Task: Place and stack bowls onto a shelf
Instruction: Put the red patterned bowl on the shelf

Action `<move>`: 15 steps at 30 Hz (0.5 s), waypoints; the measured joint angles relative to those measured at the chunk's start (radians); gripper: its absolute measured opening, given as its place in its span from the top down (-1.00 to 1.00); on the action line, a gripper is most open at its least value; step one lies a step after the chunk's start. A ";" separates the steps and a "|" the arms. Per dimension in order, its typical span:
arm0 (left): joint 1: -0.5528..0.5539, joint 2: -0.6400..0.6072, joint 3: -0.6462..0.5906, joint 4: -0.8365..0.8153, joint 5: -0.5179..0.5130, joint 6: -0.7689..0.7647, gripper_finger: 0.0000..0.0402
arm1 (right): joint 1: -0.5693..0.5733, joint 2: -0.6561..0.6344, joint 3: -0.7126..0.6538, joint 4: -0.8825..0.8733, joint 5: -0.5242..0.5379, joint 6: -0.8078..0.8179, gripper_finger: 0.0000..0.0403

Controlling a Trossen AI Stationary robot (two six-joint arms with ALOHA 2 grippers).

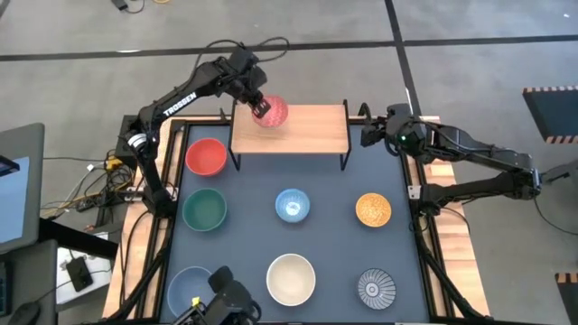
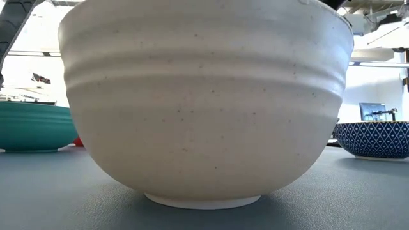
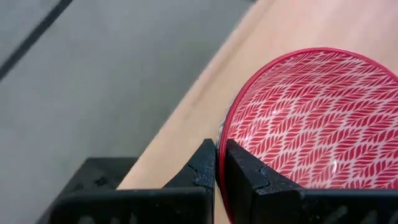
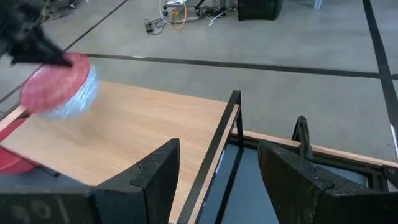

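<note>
Shelf (image 1: 298,129) duty finds your left gripper (image 1: 260,106) pinched shut on the rim of the pink-red speckled bowl (image 1: 275,113), tilted over the plank's left end for setting down, while your right gripper (image 1: 371,134) waits open-jawed beside the right end, holding nothing.

A robotics lab: two dark arms are mounted on a wood-edged, dark-topped table (image 1: 325,242) over a grey concrete floor (image 1: 470,23) marked with black tape lines, with loose cables (image 1: 86,185) at the frame's left and hazard striping (image 1: 546,88) at upper right.
</note>
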 joint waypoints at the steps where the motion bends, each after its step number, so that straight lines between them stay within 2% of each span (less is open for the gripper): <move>1: -0.002 0.000 -0.001 -0.031 -0.005 0.014 1.00 | -0.005 0.000 0.000 0.001 0.000 0.000 -0.20; 4: 0.010 0.005 -0.004 -0.049 0.045 0.018 1.00 | -0.013 0.000 0.000 0.002 0.000 0.000 -0.20; 8: 0.027 0.002 -0.002 -0.043 0.023 0.087 1.00 | -0.013 0.000 0.000 0.001 -0.002 0.028 -0.20; 12: 0.054 0.004 -0.002 -0.039 0.095 0.100 1.00 | 0.015 0.000 0.000 -0.012 -0.012 0.052 -0.20; 15: 0.062 0.003 -0.002 -0.030 0.097 0.110 1.00 | 0.043 0.000 0.000 -0.035 -0.008 0.075 -0.20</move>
